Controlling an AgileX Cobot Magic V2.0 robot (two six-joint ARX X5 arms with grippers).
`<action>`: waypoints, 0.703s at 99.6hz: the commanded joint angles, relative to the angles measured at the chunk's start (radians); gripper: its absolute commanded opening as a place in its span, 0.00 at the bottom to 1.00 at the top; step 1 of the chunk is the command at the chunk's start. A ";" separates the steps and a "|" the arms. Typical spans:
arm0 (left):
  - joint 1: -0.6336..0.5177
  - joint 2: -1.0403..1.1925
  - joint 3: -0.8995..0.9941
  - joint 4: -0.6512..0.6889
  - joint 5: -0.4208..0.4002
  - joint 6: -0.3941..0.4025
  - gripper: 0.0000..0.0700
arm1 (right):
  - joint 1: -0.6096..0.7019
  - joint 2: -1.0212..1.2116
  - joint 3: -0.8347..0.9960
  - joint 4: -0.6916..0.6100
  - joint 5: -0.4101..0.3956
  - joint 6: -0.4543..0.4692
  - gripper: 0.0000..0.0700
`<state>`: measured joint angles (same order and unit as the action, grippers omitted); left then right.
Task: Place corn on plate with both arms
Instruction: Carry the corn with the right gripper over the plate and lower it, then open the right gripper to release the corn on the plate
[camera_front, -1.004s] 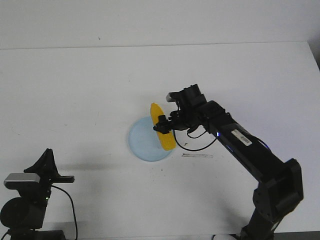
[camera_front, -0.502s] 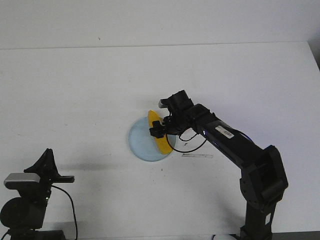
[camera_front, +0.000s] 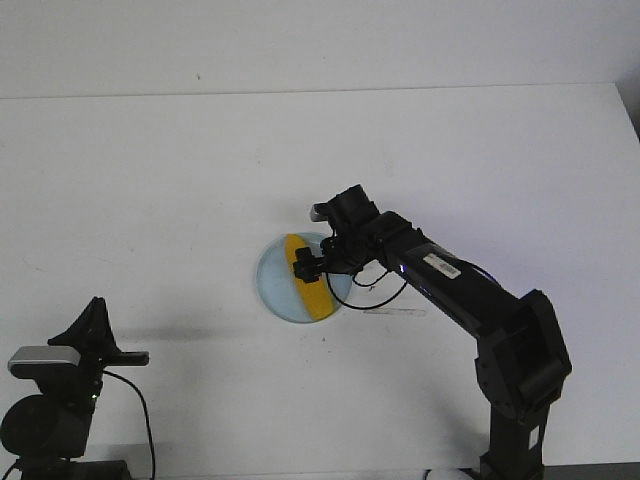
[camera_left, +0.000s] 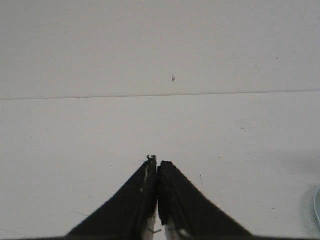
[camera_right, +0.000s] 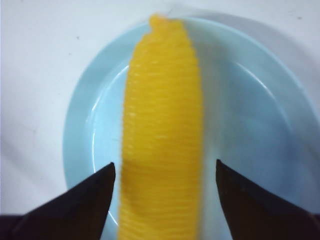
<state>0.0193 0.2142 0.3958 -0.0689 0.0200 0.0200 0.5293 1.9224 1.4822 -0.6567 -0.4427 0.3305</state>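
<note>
white worktop (camera_front: 150, 180) fills my front view, with a pale wall behind its far edge. near the middle sits the plate (camera_front: 272, 285), round and pale blue, and the corn (camera_front: 308, 285) lies across it, running from the far rim to the near rim, right of the plate's centre. my right arm (camera_front: 450, 285) reaches in from the lower right, and its hand (camera_front: 312, 262) sits over the corn about midway along the cob.

from the right wrist camera i see the corn (camera_right: 162, 140) lying lengthwise over the plate (camera_right: 260, 125), its narrow end just past the rim. the right hand's (camera_right: 162, 200) two fingers (camera_right: 75, 200) are spread, one on each side of the cob, with a sliver of plate showing between each fingertip and the yellow, so they do not pinch it.

my left hand (camera_front: 92, 322) is parked above the worktop at the near left corner, well apart from the plate. in the left wrist view its fingers (camera_left: 145, 200) are pressed together tip to tip, pinching nothing, pointing across bare worktop (camera_left: 75, 130); a thin slice of the plate's rim (camera_left: 317, 205) shows at the frame's edge.
</note>
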 joint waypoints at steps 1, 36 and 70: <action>0.002 -0.001 0.006 0.011 -0.005 0.014 0.00 | 0.009 0.016 0.016 0.010 -0.001 0.009 0.66; 0.002 -0.001 0.006 0.011 -0.005 0.014 0.00 | 0.009 -0.124 0.016 0.029 0.112 -0.027 0.66; 0.002 -0.001 0.006 0.011 -0.005 0.014 0.00 | 0.002 -0.291 -0.082 0.083 0.637 -0.191 0.60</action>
<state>0.0193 0.2142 0.3958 -0.0689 0.0200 0.0200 0.5301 1.6447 1.4250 -0.6022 0.0982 0.1909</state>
